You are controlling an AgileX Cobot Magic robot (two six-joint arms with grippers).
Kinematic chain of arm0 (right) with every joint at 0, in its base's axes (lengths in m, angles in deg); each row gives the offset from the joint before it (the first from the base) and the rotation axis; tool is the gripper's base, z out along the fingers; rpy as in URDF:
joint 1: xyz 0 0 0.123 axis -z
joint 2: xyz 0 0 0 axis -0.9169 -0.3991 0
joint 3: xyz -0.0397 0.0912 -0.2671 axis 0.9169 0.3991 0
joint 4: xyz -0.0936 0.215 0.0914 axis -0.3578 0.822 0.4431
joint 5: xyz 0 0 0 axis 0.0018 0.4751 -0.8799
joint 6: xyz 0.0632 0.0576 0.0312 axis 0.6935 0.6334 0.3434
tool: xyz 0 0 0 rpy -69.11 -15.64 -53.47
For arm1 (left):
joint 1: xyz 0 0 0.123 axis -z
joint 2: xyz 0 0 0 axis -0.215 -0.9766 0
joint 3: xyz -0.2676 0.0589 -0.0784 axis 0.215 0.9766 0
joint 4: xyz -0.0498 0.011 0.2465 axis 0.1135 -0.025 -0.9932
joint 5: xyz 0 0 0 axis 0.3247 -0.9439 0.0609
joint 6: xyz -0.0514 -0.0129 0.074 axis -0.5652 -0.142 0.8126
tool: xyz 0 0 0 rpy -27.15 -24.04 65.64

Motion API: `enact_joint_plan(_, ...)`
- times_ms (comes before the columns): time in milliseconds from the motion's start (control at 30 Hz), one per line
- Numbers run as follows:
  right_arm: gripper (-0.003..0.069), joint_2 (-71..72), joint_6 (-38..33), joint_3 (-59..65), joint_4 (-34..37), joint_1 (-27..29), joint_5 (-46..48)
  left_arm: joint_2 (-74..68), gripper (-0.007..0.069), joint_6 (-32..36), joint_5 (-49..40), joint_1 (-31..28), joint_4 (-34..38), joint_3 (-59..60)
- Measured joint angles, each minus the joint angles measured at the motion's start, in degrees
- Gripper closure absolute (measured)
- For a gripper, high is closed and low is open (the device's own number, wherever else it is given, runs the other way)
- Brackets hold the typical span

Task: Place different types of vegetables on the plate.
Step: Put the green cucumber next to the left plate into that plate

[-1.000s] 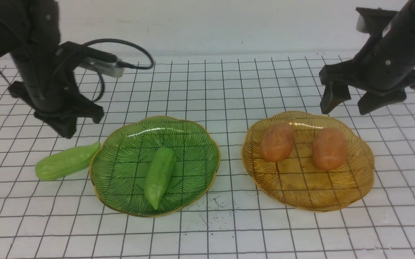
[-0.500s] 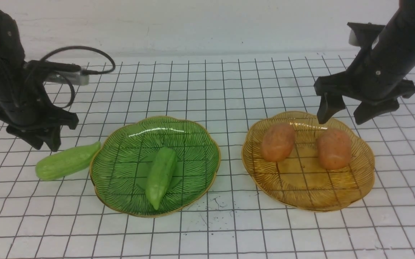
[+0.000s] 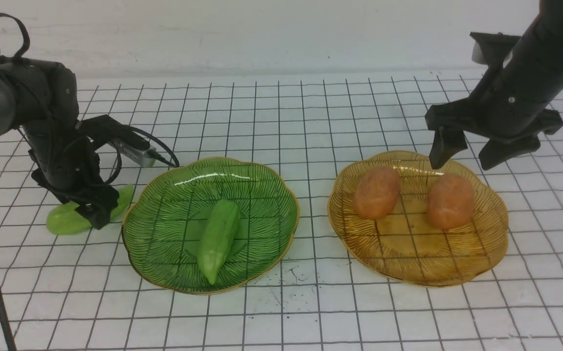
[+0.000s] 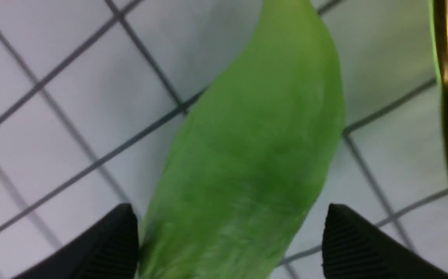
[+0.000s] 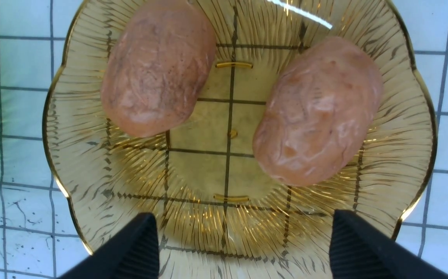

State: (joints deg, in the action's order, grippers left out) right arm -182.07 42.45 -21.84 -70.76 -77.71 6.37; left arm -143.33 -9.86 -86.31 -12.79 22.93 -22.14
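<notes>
Since the earlier frame, the black left gripper (image 3: pixel 82 214) has lowered, its jaws now wide around the light-green tapered cucumber (image 4: pixel 239 166) on the table, beside the round green glass plate (image 3: pixel 164 243). The black right gripper (image 3: pixel 465 158) stands wide above the amber glass plate (image 3: pixel 417 268) holding two orange-brown oval potatoes (image 3: pixel 451 201). Another light-green cucumber (image 3: pixel 219 240) rests on the green plate.

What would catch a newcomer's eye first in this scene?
Probably the two scalloped glass plates: the green plate on the left, bearing one cucumber-like piece, and the amber plate on the right, with two orange-brown lumps. Next, the dark left gripper, open around another green piece on the gridded surface beside the green plate. The open right gripper hovers near the amber plate's far side.
</notes>
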Motion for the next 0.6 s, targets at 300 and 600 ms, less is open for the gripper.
enact_joint_plan(300,0.0125,0.0,0.0,0.0,0.18,0.0,0.0,-2.7,0.0207,-0.68,1.08,0.0,0.0,0.05)
enact_joint_plan(600,0.0125,0.0,0.0,0.0,1.46,0.0,0.0,-0.66,0.0216,-8.88,-10.81,0.06,-6.04,-10.29)
